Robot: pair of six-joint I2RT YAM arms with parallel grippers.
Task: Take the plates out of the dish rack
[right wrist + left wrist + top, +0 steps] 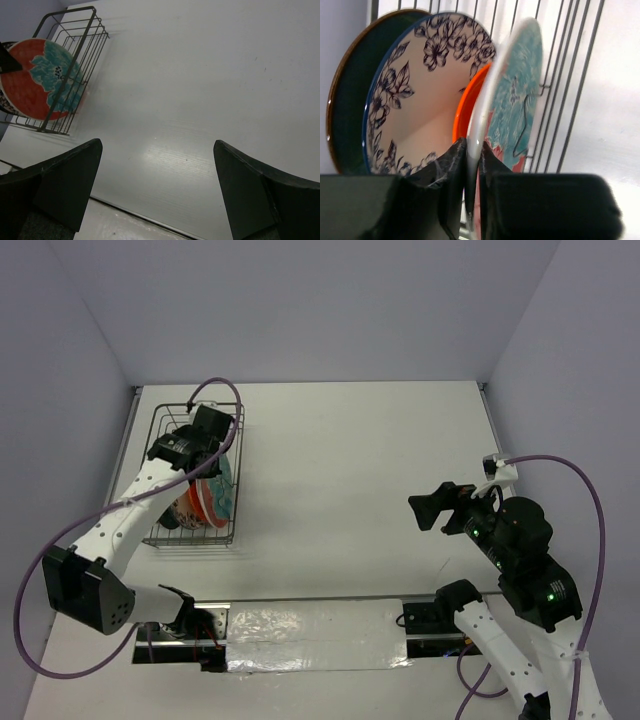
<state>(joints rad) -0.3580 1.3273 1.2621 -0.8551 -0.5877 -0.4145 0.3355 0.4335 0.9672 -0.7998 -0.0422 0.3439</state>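
The wire dish rack [163, 420] stands at the table's left with several plates upright in it. In the left wrist view my left gripper [472, 150] is shut on the rim of the red plate with teal flowers [517, 100], the one nearest the rack's right side. Behind it stand the small orange plate [467, 107], the white-and-blue patterned plate [415, 100] and the dark teal plate [345, 100]. My right gripper [157, 150] is open and empty above bare table at the right [425, 510]. The red plate [42, 77] and the rack [80, 35] also show in the right wrist view.
Grey walls close the table on three sides. A shiny foil strip [310, 625] lies along the near edge between the arm bases. A purple cable [215, 385] loops over the rack.
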